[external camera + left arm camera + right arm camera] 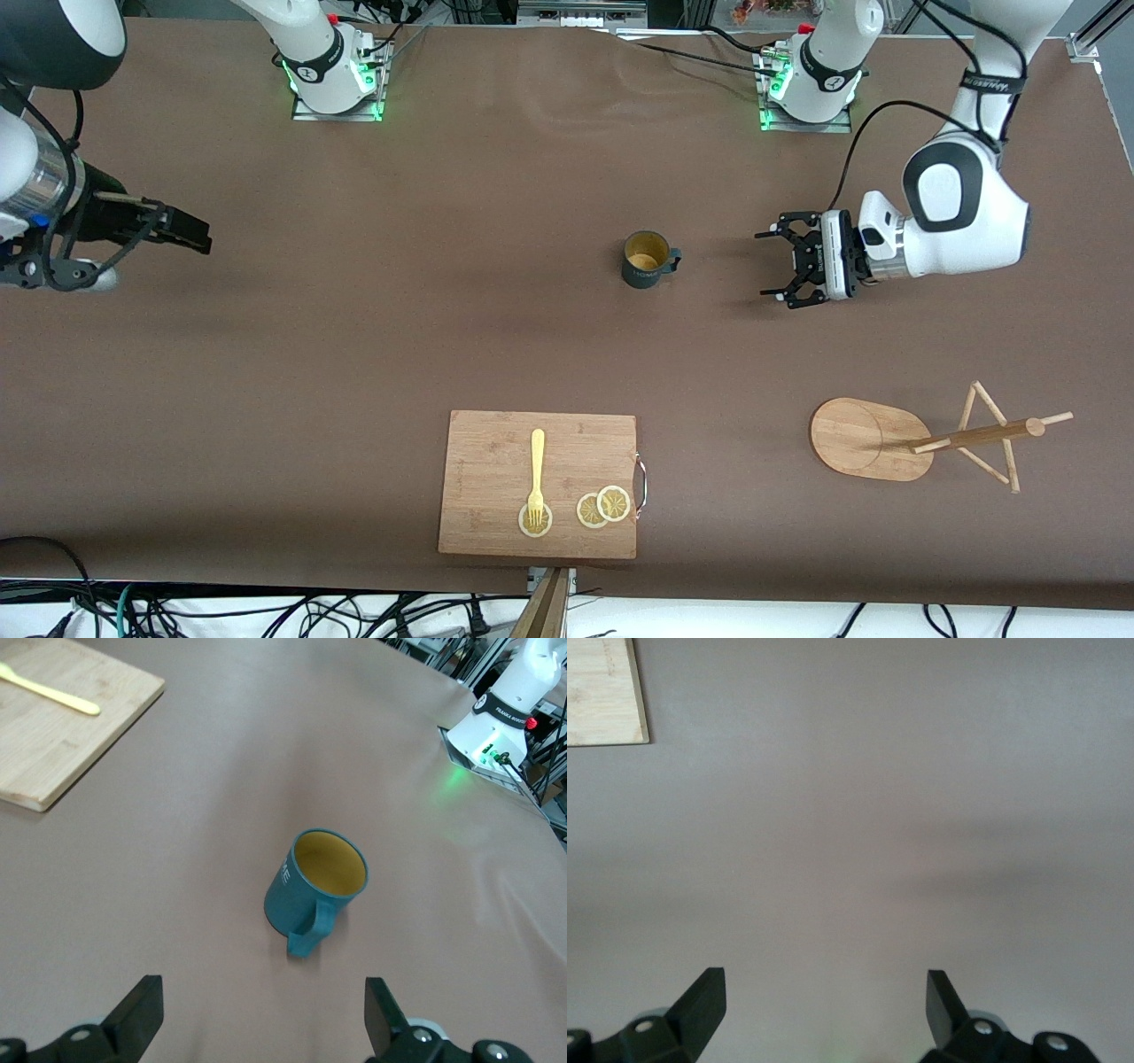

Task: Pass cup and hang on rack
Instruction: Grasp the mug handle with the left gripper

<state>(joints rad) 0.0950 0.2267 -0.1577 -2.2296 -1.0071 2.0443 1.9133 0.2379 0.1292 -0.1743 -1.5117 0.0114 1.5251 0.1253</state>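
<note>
The brown counter (354, 354) fills nearly the whole front view. On it, at the lower middle of the frame, lies a bamboo cutting board (496, 447) carrying a yellow fork (536, 474) and three lemon slices (602, 507).

At the lower right of the frame is the rack (873, 439), tipped over: its oval base stands on edge and its post and pegs lie along the counter toward the right edge of the frame.

The left claw (772, 266) sits at the right of the frame, just above centre height, over bare counter. It points toward the cup with its fingers spread wide and nothing between them.

The right claw (197, 236) is at the left edge of the frame over bare counter, also wide open and holding nothing.

The cup (647, 259) stands upright slightly right of the frame's centre, alone on the counter. Its handle is turned toward the left claw, and it is well apart from both the rack and the board.
</note>
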